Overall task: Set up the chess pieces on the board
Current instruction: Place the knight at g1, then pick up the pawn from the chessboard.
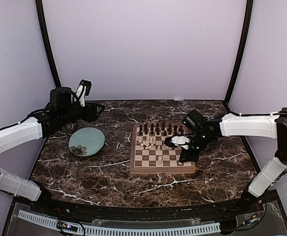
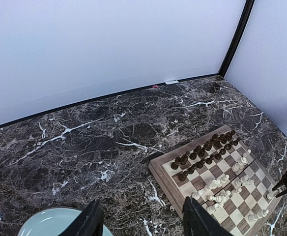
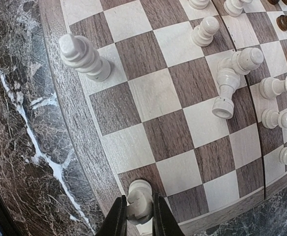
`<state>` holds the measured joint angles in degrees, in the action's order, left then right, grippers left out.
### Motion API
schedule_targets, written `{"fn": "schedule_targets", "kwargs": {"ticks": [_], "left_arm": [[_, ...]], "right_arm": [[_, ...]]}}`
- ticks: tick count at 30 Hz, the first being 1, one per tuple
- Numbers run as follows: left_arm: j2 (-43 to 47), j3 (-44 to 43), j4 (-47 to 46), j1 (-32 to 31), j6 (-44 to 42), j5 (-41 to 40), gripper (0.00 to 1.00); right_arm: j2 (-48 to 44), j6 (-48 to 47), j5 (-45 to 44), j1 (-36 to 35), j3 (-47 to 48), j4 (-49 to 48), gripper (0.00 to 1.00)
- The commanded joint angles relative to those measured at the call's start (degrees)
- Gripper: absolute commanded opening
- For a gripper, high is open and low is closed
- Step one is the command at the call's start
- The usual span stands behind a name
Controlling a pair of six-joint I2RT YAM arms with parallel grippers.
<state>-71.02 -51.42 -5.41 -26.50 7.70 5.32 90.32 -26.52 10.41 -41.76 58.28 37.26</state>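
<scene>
Gripper R (image 3: 137, 215) pinching white piece (image 3: 139, 197) (board (image 3: 156, 93) edge); gripper L (image 2: 143, 221) wide.

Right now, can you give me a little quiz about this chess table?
1. True or false: the right gripper is pinching a white piece.
2. What lies left of the board? A) a plate B) a cup C) a book
3. Fill in: the left gripper is ___ (open or shut).
Key: 1 true; 2 A; 3 open.
</scene>
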Motion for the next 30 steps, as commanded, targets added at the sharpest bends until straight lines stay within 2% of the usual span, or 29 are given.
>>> {"fn": "schedule_targets", "kwargs": {"ticks": [1, 7, 13, 18, 24, 30], "left_arm": [[0.87, -1.76, 0.80, 0.31, -0.94, 0.13, 0.57], [0.97, -1.76, 0.84, 0.31, -0.85, 0.32, 0.57], [1.02, -1.75, 0.77, 0.31, -0.74, 0.39, 0.57], [1.06, -1.70, 0.84, 0.31, -0.67, 0.54, 0.57], [1.30, -1.76, 0.84, 0.32, -0.67, 0.73, 0.57], [1.56, -1.76, 0.84, 0.31, -0.54, 0.83, 0.57]], "right_arm": [[0.72, -0.20, 0.54, -0.78, 0.30, -1.19, 0.17], [0.93, -0.14, 0.53, -0.96, 0.50, -1.06, 0.19], [0.07, 0.37, 0.57, -0.96, 0.74, -0.58, 0.32], [-1.71, 0.81, 5.07, -0.07, 4.43, 2.32, 0.37], [-0.40, 3.96, 11.57, 9.51, 11.12, 2.82, 0.34], [4.45, 8.04, 1.74, 13.68, 13.50, -1.21, 0.25]]}}
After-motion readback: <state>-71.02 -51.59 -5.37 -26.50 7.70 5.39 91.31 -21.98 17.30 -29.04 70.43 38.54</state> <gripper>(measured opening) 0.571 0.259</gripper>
